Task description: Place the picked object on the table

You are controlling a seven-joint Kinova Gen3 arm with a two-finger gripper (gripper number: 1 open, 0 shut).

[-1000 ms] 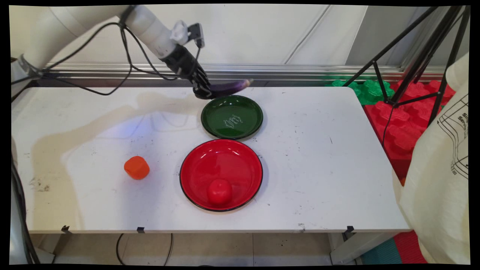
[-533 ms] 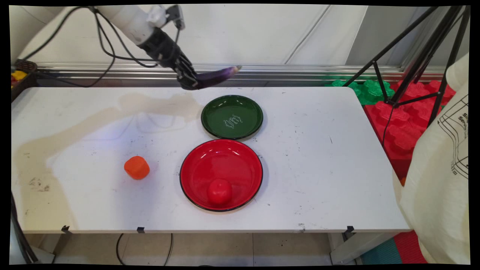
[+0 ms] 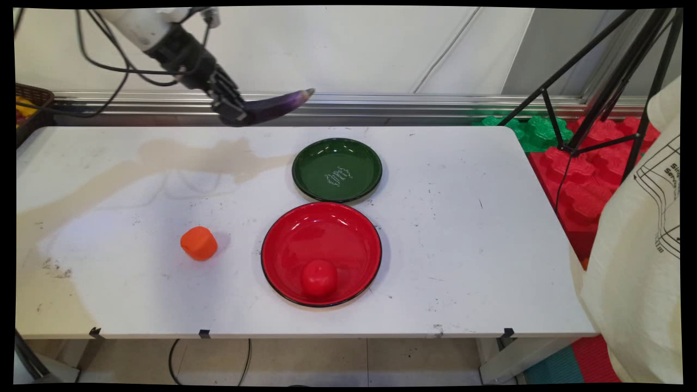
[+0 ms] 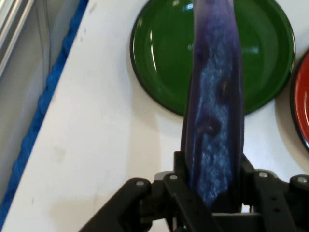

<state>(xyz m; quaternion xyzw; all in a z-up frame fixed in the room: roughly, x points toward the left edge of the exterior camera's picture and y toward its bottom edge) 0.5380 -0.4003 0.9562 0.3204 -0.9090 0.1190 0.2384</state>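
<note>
My black gripper [image 3: 235,113] hangs above the table's far edge, left of the green plate [image 3: 336,169], and is shut on a long purple eggplant [image 3: 275,104] that sticks out to the right. In the hand view the eggplant [image 4: 216,101] rises from between the fingers across the green plate [image 4: 164,58] below. The red plate [image 3: 321,253] lies nearer the front with a red tomato [image 3: 318,277] in it. An orange fruit [image 3: 199,243] sits on the table left of the red plate.
A dark basket [image 3: 32,103] stands at the far left edge. Black tripod legs [image 3: 599,87] and red and green foam blocks [image 3: 582,174] are beyond the table's right side, with a cream bag [image 3: 642,261] at the right.
The gripper has moved up and to the left with the eggplant, away from the green plate's far rim. The plates, tomato and orange fruit have not moved.
</note>
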